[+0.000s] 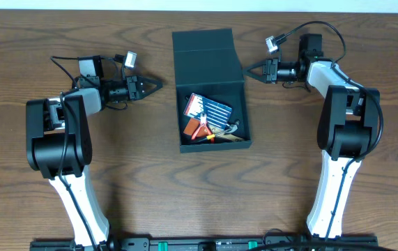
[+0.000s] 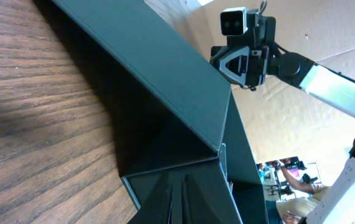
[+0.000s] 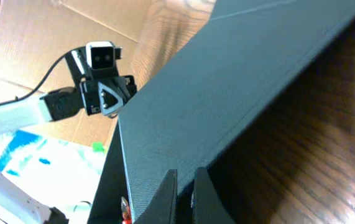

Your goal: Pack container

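Both grippers are pinched shut with nothing between the fingers. The left gripper (image 1: 155, 84) comes to a point just off the left side of the container (image 1: 214, 145), with a strip of bare table (image 1: 185, 195) between them. The right gripper (image 1: 247, 71) points in from the opposite side, its tip right at the edge of the lid (image 1: 205, 50); whether it touches the lid I cannot tell from above. The container sits in the middle between the two arms, dark teal, with its lid swung open and leaning back on the far side. Inside, a blue-striped packet (image 1: 210, 108) lies at the back and red-handled pliers (image 1: 200, 128) in front of it, with a few smaller metal and yellow bits beside them that are too small to name. In the left wrist view, the closed fingers (image 2: 176, 196) are almost lost against the dark wall of the container, and the contents are hidden behind it. The right wrist view is much the same: closed fingers (image 3: 166, 199) low in the picture, the broad sloping lid filling most of it, only a sliver of red showing past the rim.
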You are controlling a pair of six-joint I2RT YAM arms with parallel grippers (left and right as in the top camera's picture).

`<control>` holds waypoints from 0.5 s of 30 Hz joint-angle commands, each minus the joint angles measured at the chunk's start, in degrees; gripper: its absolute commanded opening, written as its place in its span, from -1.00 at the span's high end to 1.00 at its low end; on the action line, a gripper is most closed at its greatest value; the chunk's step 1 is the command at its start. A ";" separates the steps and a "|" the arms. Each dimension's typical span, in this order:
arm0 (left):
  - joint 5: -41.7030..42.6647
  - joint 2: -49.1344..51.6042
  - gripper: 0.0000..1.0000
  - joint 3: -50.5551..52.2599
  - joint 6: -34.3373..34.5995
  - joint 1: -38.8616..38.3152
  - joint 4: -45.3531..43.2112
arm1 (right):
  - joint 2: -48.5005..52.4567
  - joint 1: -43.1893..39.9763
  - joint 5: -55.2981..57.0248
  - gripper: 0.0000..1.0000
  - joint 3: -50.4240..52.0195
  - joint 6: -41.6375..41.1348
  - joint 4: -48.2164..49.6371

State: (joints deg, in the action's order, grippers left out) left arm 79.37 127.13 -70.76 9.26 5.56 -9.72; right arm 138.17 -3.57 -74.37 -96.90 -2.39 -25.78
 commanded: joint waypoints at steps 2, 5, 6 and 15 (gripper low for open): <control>-2.05 0.87 0.89 -0.74 1.81 0.13 -0.26 | 0.50 0.13 5.57 0.97 0.13 -3.85 -1.97; -2.99 0.87 0.89 -0.74 2.08 0.13 -0.24 | 0.50 0.13 10.16 0.97 0.13 -4.50 -4.35; -3.98 0.87 0.88 -0.74 2.49 0.13 -0.24 | 0.50 0.13 11.34 0.97 0.13 -4.52 -4.96; -3.63 1.51 0.89 -0.74 3.10 0.07 -1.70 | 0.61 0.90 12.59 0.97 0.13 -5.73 -3.61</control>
State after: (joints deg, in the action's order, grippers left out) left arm 74.83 127.20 -70.76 12.14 5.56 -10.52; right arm 138.30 -3.53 -61.43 -96.90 -7.31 -30.00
